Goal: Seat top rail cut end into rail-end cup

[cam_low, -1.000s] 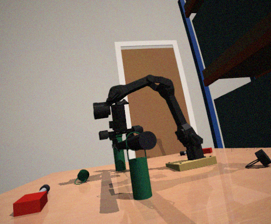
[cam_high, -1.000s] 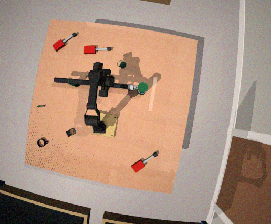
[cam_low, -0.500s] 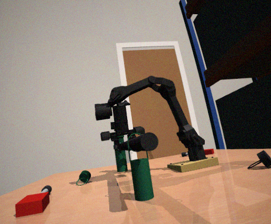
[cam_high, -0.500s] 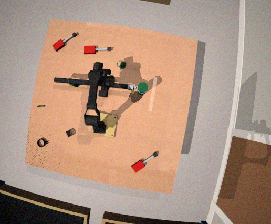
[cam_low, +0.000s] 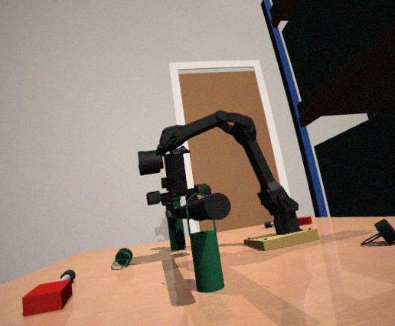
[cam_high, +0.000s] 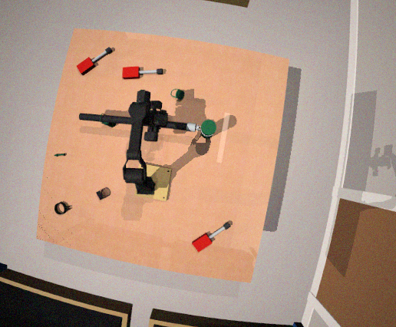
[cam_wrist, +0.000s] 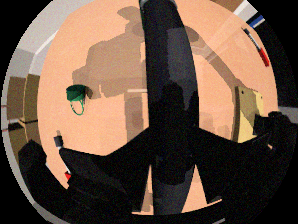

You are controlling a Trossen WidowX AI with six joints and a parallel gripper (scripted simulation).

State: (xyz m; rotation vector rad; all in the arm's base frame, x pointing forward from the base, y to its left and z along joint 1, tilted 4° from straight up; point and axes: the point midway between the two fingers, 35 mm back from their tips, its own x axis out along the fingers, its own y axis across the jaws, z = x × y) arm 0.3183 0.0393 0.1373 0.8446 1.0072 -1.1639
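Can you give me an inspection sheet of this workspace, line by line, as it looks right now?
Surface: orange table top, shadows across it.
Job's things: dark top rail horizontal, its pale end at the green big post; green loop-cap post upright.
Clutter: three red-handled tools, one at; loose green cap; dark ring; dark cup.
Grippers: gripper shut on the top rail.
Cables: nothing seen.
Surroundings: brown door, blue-framed shelving.

The dark top rail (cam_high: 107,118) lies level, its pale cut end (cam_high: 191,127) meeting the green big post (cam_high: 208,128).
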